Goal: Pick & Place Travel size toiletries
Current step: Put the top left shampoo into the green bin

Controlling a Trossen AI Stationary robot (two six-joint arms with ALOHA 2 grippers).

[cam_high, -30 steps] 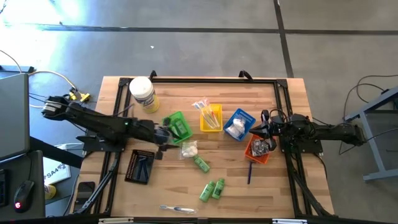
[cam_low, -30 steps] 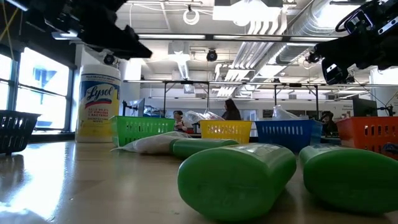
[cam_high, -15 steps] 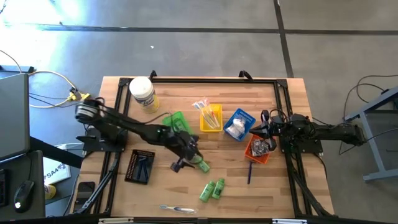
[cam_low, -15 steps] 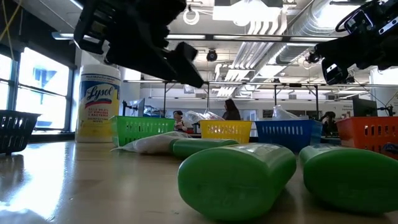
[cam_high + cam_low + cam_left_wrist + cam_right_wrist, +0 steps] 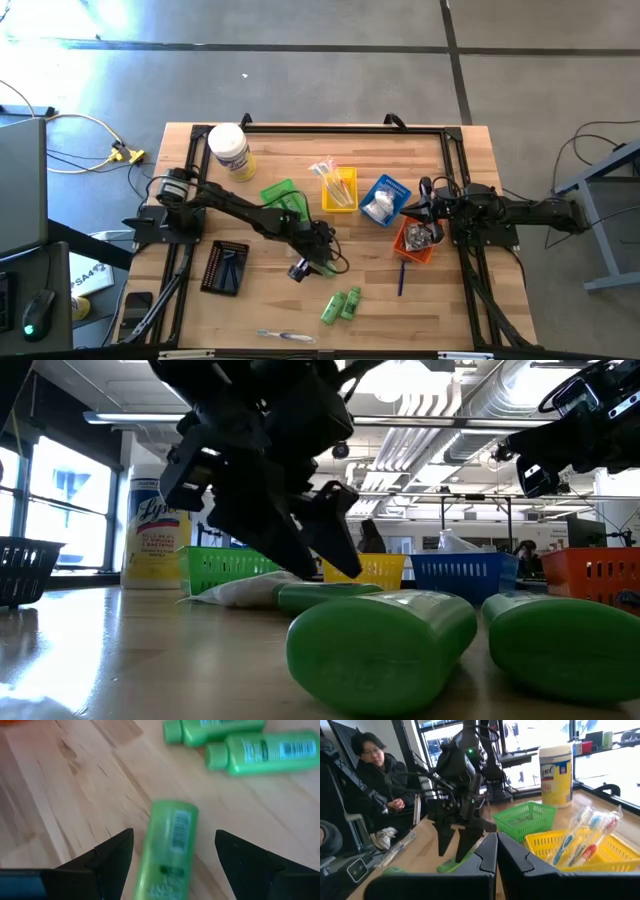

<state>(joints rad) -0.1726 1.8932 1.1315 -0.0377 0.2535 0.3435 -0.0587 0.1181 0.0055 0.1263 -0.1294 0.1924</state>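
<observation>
Left gripper [image 5: 318, 262] now over mid-table green tube [image 5: 167, 855], fingers spread | right gripper [image 5: 428, 213] pressed together | Lysol jar [image 5: 229, 151] x1 | green tubes x3

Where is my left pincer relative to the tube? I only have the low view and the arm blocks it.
Observer: The left pincer is open, one finger on each side of a lone green tube lying on the wood.
Operator: Is it gripped?
Observer: Not yet; gaps show on both sides in the left wrist view.
Operator: Other tubes nearby?
Observer: Two more green tubes lie side by side nearer the table's front edge.
Operator: And the right arm?
Observer: The right pincer waits shut, over the orange tray.
</observation>
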